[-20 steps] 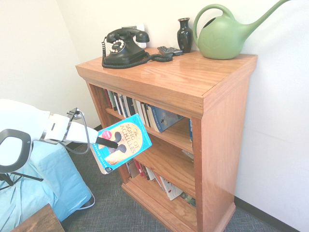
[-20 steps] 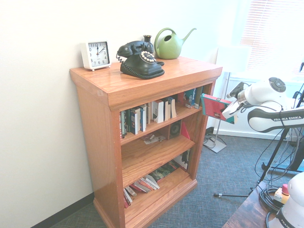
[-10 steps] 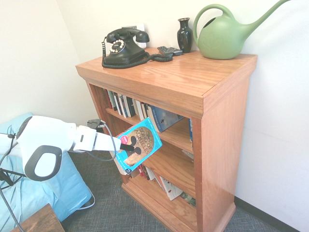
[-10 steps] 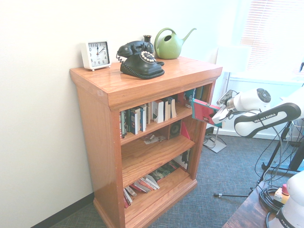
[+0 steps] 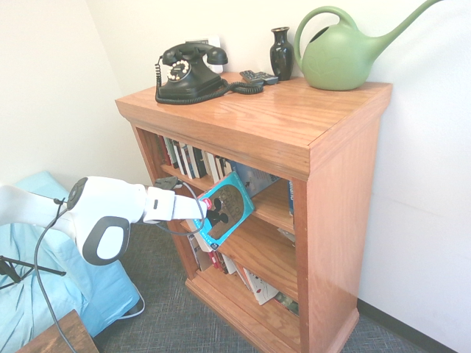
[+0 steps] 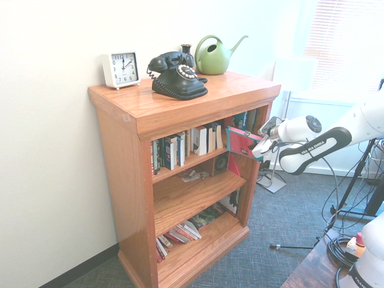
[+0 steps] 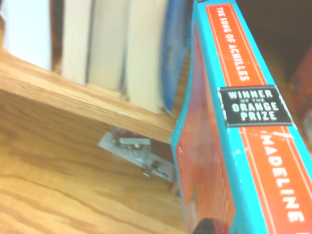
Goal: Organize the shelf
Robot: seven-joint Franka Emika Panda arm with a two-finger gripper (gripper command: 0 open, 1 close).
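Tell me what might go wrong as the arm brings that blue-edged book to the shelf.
The book is tilted in the jaws, so a corner might catch the bookcase's front edge. It could also bump the row of upright books on the top tier and push some over. The jaws seem to hold it near one side, so a knock might twist it loose.

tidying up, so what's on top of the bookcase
On the bookcase: a white clock, black telephone, remote, dark vase and green watering can. Anything hidden behind the telephone can't be seen.
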